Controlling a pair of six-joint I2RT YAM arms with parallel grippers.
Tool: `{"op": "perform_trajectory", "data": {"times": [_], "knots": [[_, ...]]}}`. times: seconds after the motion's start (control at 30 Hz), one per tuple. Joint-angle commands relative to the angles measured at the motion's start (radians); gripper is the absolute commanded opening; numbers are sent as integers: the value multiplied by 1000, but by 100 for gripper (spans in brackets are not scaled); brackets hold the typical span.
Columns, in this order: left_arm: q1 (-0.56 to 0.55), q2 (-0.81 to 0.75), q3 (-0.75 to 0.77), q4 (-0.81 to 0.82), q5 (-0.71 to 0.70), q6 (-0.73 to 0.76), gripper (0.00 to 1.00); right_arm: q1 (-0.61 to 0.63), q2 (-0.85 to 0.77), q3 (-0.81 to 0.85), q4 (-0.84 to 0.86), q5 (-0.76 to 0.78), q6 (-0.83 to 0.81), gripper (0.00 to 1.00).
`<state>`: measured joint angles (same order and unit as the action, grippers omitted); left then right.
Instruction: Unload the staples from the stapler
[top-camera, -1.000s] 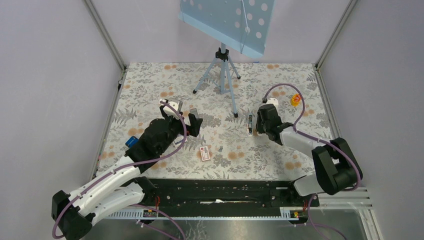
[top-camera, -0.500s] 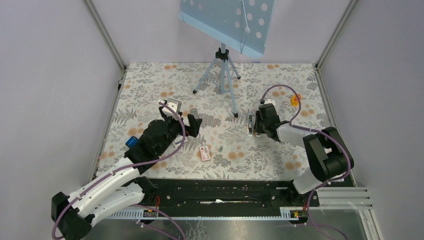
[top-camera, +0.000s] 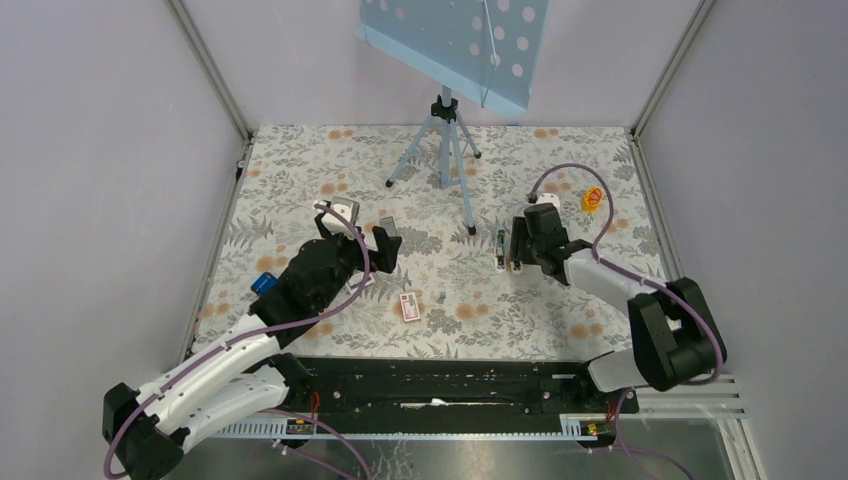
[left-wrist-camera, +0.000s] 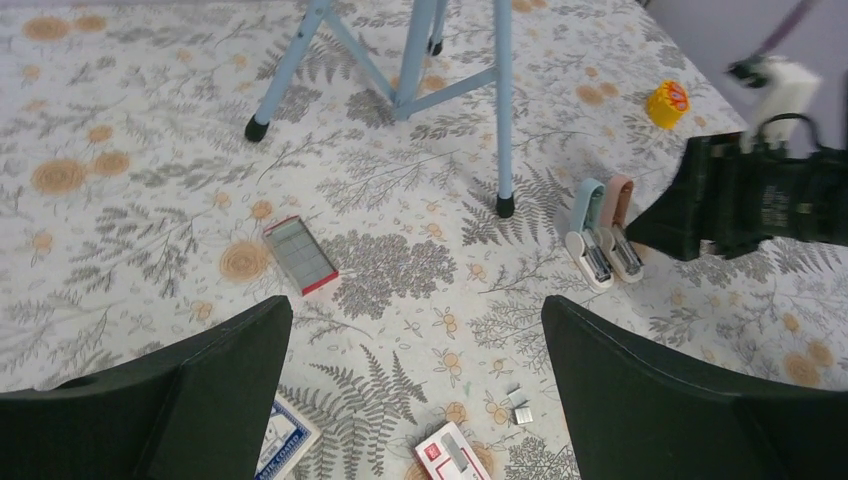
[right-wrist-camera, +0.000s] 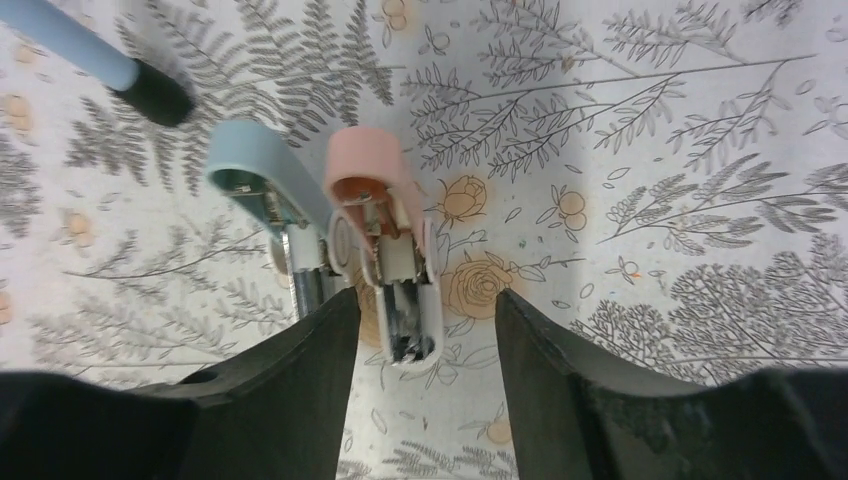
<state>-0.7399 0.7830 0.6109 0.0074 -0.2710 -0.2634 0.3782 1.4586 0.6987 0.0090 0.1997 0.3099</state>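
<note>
The right claw is spread astride the pink stapler, not gripping it. The left claw hovers wide open.

No readable text
Print on the blue-and-white card and the red-and-white box near the left gripper is too blurred to read; likewise the red label on the yellow round object

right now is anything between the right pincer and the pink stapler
Nothing visible. The pink stapler lies in the gap of the right pincer, whose jaws stand apart on either side of it. The blue stapler lies close beside it and may crowd the pincer as it shuts.
</note>
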Motion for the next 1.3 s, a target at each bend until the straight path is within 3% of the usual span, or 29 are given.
{"op": "perform_trajectory", "data": {"times": [0.0, 0.13, 0.3, 0.53, 0.83, 1.0, 1.27], "knots": [[16, 35, 63, -79, -109, -116, 99, -7, -148, 50, -81, -21, -12, 62], [65, 107, 156, -213, -124, -203, 99, -6, -254, 55, -133, -92, 4, 73], [139, 166, 195, -279, -82, -275, 99, -6, -330, 99, -266, -70, 55, 85], [204, 204, 184, -345, -59, -390, 99, -6, -297, 232, -548, -32, 108, 98], [214, 294, 145, -327, 4, -453, 99, -6, -364, 177, -521, -246, 95, 100], [214, 490, 242, -245, 59, -388, 99, -6, -364, 128, -507, -382, 105, 100], [216, 926, 571, -337, -51, -332, 99, -6, -439, 44, -493, -435, 121, 100]]}}
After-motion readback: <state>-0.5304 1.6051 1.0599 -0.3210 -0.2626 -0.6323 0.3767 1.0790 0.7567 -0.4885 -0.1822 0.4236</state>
